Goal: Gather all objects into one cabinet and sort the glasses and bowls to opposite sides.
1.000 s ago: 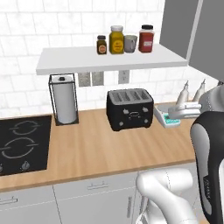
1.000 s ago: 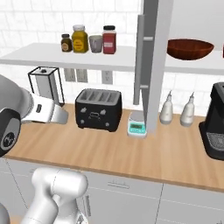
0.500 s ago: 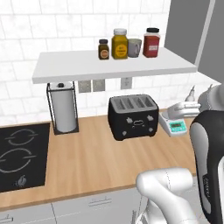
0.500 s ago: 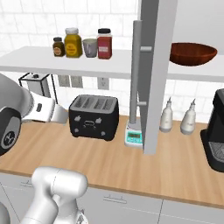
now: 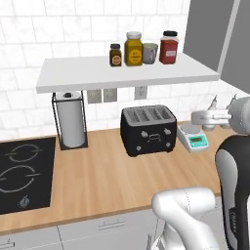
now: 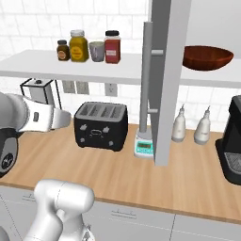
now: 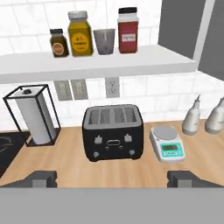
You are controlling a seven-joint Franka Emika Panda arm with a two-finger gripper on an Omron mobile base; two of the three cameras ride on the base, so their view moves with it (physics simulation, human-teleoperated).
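On the white shelf (image 7: 96, 65), the pale grey cup (image 7: 104, 41) stood between the yellow jar (image 7: 80, 34) and the red jar (image 7: 127, 30). The dark brown bowl (image 6: 207, 57) rested inside the cabinet (image 6: 165, 80). The gripper (image 7: 114, 178) had its fingers wide apart, holding nothing.

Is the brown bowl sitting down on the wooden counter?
No, the brown bowl sits up on the white shelf inside the open cabinet, well above the counter.

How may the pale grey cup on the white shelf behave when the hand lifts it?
The pale grey cup looks small and rigid, so probably light. Its smooth wall may slip. It stands close between the yellow jar and red jar, so these could be knocked.
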